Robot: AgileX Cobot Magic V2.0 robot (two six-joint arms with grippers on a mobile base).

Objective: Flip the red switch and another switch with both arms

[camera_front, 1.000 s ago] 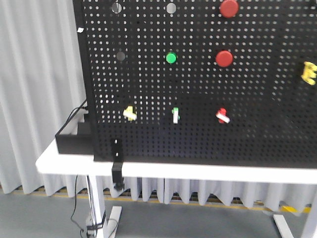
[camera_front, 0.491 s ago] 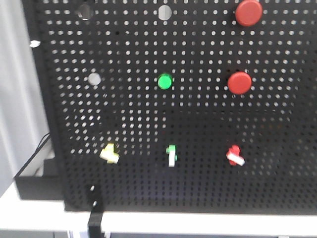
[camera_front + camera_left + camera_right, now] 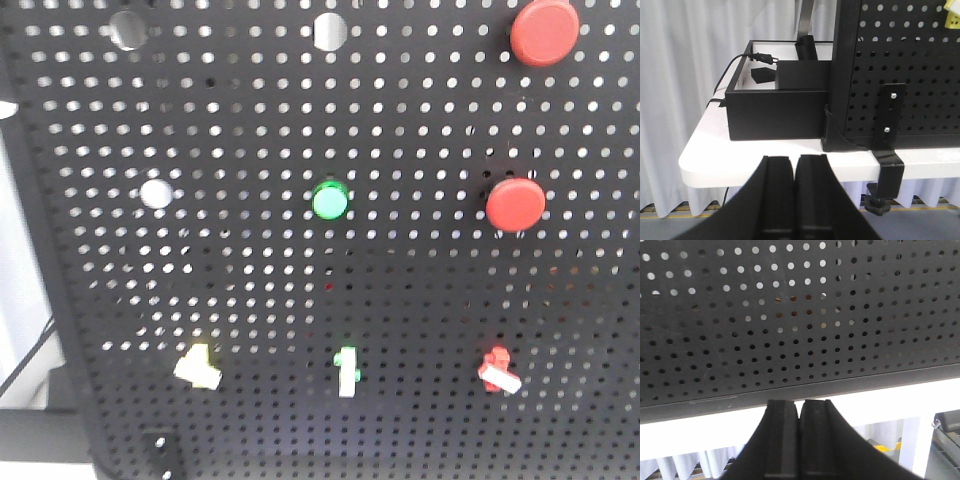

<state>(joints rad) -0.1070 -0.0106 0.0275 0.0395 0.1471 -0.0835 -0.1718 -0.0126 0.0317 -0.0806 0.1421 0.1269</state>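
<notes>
On the black pegboard (image 3: 400, 120) the red switch (image 3: 498, 370), a small red base with a white lever, sits at the lower right. The other switch (image 3: 198, 366), pale yellow with a short lever, sits at the lower left. Neither gripper shows in the front view. My left gripper (image 3: 795, 161) is shut and empty, low in front of the white table edge (image 3: 765, 155) at the board's left corner. My right gripper (image 3: 799, 403) is shut and empty, just below the pegboard's bottom rim (image 3: 800, 390).
A green-based white-lever toggle (image 3: 347, 370) lies between the two switches. Above are a green round button (image 3: 330, 201) and two big red round buttons (image 3: 515, 204) (image 3: 544, 32). A black box (image 3: 775, 107) with cables stands left of the board, and a black clamp bracket (image 3: 888, 145) grips the table edge.
The front view has closed in on the pegboard: the switches and buttons have grown larger and slid down, and the table and floor have left the frame.
</notes>
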